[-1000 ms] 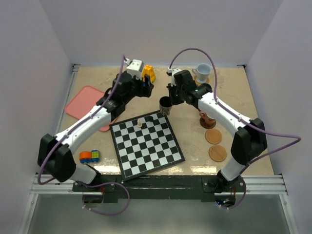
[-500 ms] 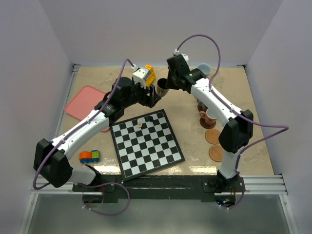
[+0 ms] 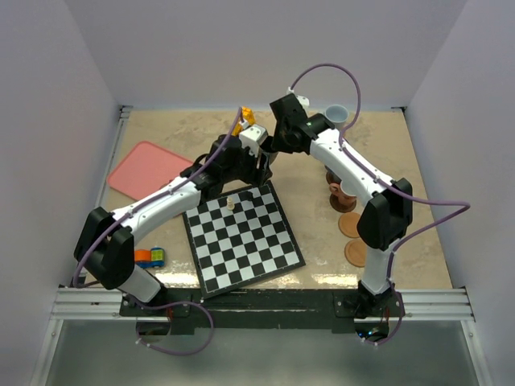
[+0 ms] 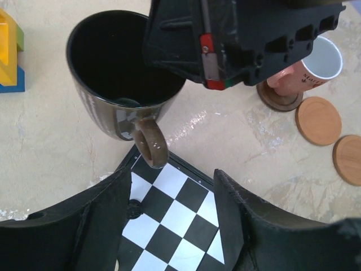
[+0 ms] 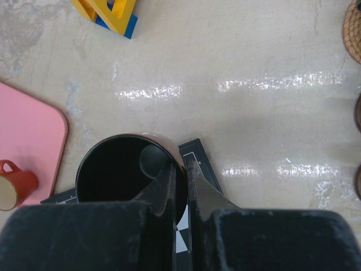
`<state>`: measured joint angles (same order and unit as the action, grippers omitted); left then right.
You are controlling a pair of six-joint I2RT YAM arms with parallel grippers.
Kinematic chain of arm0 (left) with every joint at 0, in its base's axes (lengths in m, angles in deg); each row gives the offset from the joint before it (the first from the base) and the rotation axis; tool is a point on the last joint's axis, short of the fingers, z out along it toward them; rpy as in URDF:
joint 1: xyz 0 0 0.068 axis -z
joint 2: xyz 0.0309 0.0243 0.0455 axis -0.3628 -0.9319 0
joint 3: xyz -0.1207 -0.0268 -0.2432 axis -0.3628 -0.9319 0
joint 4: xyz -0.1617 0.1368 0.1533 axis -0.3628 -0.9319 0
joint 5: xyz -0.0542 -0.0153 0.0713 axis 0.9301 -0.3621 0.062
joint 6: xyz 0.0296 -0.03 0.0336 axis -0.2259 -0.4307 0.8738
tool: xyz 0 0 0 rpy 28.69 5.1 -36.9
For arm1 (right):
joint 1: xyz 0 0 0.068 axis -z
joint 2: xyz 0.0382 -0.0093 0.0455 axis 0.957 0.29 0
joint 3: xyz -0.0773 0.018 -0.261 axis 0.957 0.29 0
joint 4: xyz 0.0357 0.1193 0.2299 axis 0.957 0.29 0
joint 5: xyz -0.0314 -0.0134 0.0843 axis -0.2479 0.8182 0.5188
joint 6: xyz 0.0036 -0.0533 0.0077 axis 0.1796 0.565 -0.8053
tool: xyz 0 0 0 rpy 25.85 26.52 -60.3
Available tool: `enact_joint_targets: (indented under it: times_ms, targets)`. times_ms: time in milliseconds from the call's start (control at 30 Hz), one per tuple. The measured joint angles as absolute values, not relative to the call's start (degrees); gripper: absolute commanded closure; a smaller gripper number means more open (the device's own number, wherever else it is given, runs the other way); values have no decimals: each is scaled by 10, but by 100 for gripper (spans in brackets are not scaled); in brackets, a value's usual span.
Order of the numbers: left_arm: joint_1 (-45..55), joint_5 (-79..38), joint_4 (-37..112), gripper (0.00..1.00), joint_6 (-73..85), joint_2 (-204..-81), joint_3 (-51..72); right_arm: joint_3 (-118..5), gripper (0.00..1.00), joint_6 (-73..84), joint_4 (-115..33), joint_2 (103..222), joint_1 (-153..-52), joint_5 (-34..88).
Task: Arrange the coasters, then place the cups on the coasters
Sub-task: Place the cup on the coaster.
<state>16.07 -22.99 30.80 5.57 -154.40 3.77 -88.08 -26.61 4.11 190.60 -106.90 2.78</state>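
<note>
Your right gripper [image 5: 179, 169] pinches the black glazed mug [image 4: 121, 62], left gripper [image 4: 172, 189] wide; I see the pink glazed mug [image 4: 307, 72] on a dark wooden coaster [image 4: 277, 103].

A chessboard [image 3: 243, 239] bearing one pale piece [image 3: 231, 202] lies near a pink tray [image 3: 149, 169].

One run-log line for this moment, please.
right pincer: shut on dark cup rim | left pincer: open, near its handle | pink cup: on dark coaster | two tan coasters: bare

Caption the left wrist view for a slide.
Right end effector grips the black cup; open left end effector faces its handle.
</note>
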Motion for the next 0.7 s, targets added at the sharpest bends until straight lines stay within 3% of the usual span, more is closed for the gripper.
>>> enact_joint_targets:
  times_ms: [333, 600, 700]
  targets:
    - [178, -303, 314, 46, 54, -1568, 60, -876, 100, -268, 36, 1906, -1069, 37]
    - [188, -346, 311, 99, 60, -1596, 64, -854, 100, -272, 24, 1901, -1069, 40]
    - [198, -369, 307, 100, 71, -1599, 64, -843, 100, -274, 23, 1893, -1069, 38]
